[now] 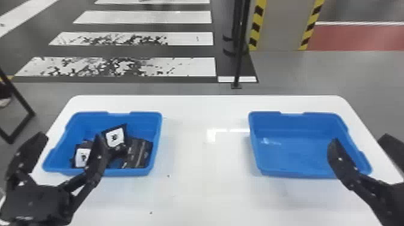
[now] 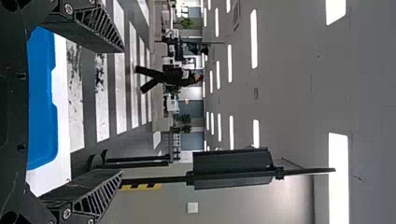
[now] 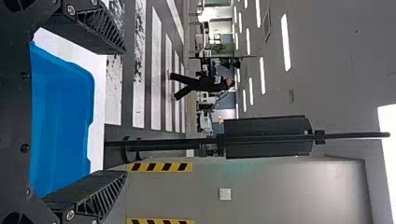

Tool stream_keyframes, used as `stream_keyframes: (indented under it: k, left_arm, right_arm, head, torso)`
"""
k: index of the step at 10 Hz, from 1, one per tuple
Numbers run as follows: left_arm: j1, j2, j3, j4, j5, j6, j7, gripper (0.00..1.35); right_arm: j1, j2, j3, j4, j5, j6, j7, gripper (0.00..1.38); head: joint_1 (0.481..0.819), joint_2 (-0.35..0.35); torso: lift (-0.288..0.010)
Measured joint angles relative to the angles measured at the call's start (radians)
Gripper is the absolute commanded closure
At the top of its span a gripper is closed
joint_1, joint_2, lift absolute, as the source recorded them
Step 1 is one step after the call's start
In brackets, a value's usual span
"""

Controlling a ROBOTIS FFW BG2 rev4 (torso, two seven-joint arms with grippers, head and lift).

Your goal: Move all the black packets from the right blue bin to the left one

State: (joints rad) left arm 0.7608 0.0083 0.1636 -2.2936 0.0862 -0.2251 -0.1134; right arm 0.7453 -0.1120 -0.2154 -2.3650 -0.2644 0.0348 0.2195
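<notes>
My left gripper point(image 1: 72, 141) stands open over the near left part of the left blue bin point(image 1: 90, 120), one finger in front of the packets. Several black packets point(image 1: 136, 150) lie in that bin, two with white labels; one labelled packet point(image 1: 115, 136) rests tilted on top. The right blue bin point(image 1: 294, 123) holds no packets that I can see. Near its right side is my right gripper point(image 1: 360, 141), open. In the left wrist view my left gripper point(image 2: 122, 112) has its fingers wide apart with nothing between them; in the right wrist view my right gripper point(image 3: 125, 114) looks the same.
Both bins stand on a white table point(image 1: 204, 180), with a wide stretch of tabletop between them. Beyond the far edge, a black pole point(image 1: 240, 45) rises from the floor near a pillar point(image 1: 279, 24) with yellow and black stripes.
</notes>
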Motion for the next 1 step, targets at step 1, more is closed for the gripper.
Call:
stream_keyframes:
  k: [1]
  left_arm:
    - [-0.001,0.001,-0.001,0.000,0.001,0.001,0.000,0.12]
  right_arm:
    - [-0.003,0.000,0.000,0.008,-0.003,-0.009,0.003,0.11]
  head:
    - [0.695,0.013]
  torso:
    - [-0.140]
